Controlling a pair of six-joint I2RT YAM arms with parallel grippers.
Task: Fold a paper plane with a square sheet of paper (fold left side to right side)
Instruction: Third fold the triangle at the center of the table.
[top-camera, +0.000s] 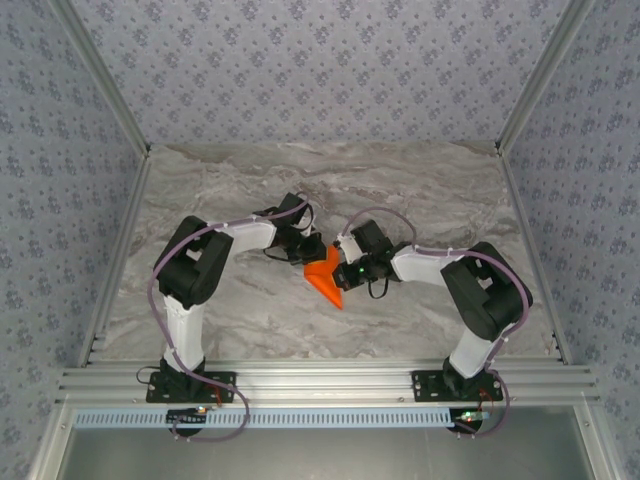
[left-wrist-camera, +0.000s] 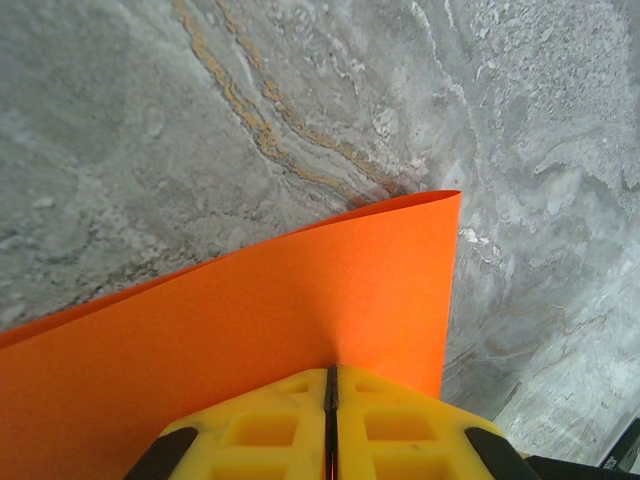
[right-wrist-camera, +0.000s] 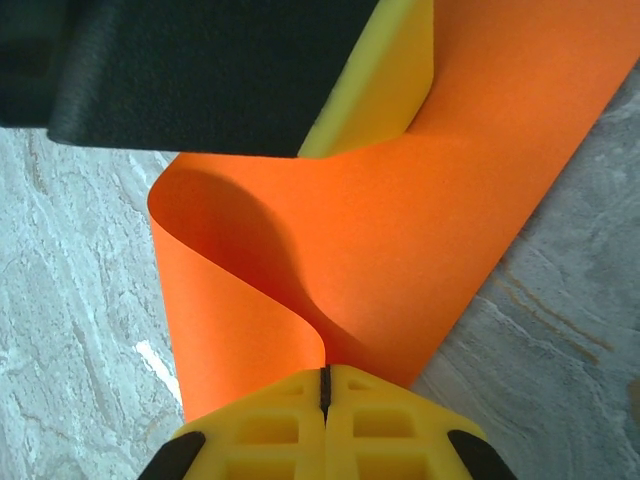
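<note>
My left fingers (left-wrist-camera: 342, 388) are clenched on one edge of the square sheet of paper (left-wrist-camera: 250, 310). My right fingers (right-wrist-camera: 337, 388) are clenched on another edge, and the sheet curls in a loose loop between them. The bright orange sheet sits bent over the middle of the counter (top-camera: 230, 190), one corner pointing toward my bases.
</note>
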